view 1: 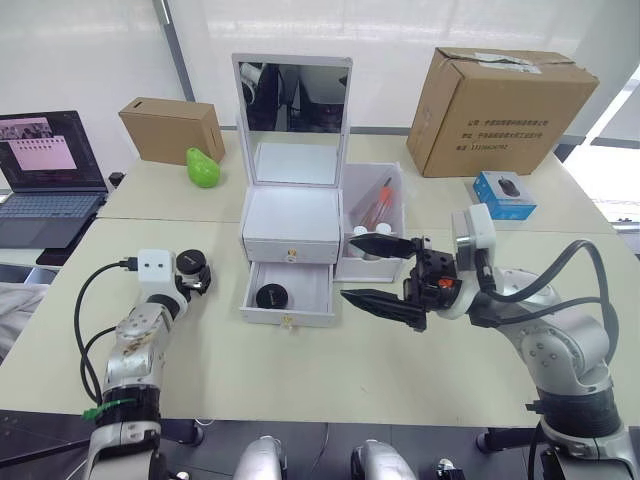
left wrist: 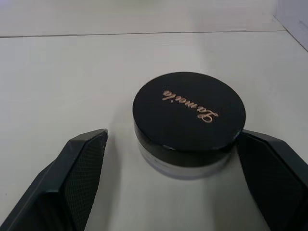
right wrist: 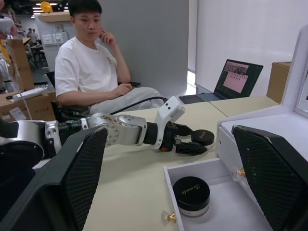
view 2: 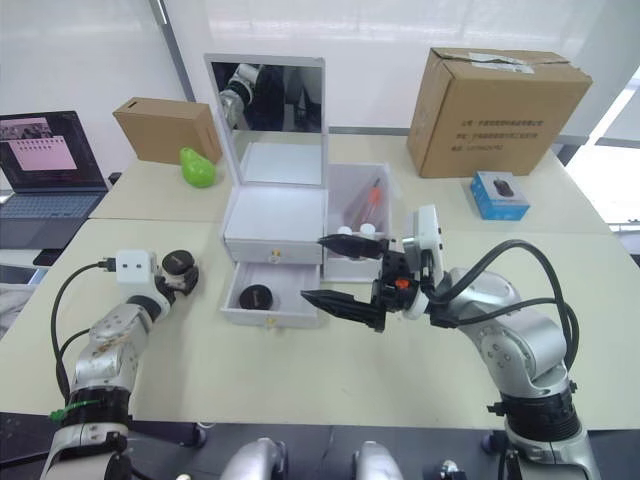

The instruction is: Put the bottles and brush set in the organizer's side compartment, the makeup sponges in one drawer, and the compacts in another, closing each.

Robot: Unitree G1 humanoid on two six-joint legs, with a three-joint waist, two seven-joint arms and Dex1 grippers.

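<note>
Open lower drawer (view 1: 290, 293) half free beside one compact (view 1: 271, 296); right hand (view 1: 381, 270) crowds drawer front.

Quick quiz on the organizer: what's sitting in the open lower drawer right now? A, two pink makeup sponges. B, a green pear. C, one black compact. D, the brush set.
C: a single black compact lies in the pulled-out lower drawer of the organizer, while the second compact sits on the table between the open jaws of the left gripper.

You're in office or lab: open laptop (view 1: 45, 170) on pale desk (view 1: 330, 370), cardboard boxes (view 1: 505, 100) behind, seated person (right wrist: 91, 72) watching.
</note>
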